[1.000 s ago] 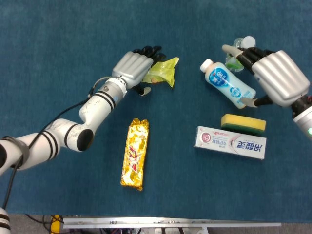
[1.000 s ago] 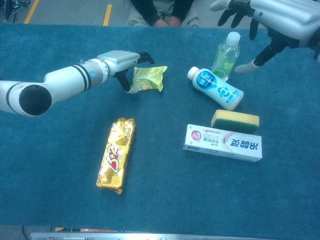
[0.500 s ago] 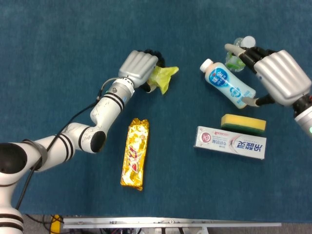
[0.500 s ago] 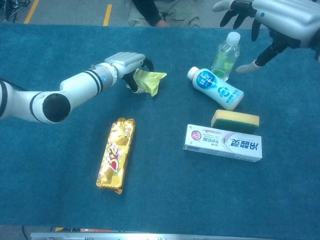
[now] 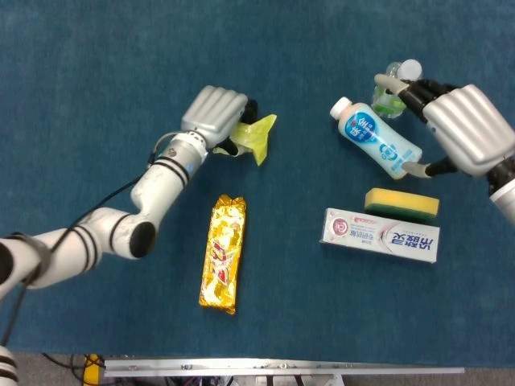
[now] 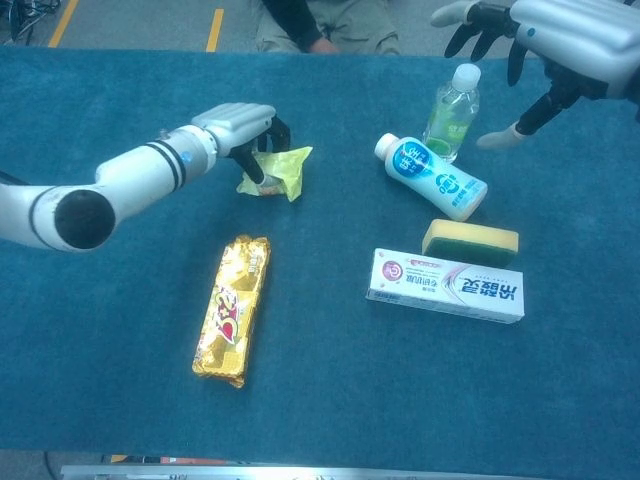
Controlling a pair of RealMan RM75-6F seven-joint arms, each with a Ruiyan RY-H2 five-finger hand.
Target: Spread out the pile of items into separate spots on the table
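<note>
My left hand grips a crumpled yellow-green packet at the table's back left. A gold snack bar lies in front of it. On the right lie a white and blue bottle, a yellow and green sponge and a toothpaste box. A clear green-tinted bottle stands upright behind them. My right hand hovers open above the two bottles, holding nothing.
The blue cloth table has bare room at the far left and along the front. A seated person is just beyond the far edge. A metal rail runs along the near edge.
My left hand has closed around the yellow-green packet and dragged it to the left, crumpling it. The right hand has barely moved.
</note>
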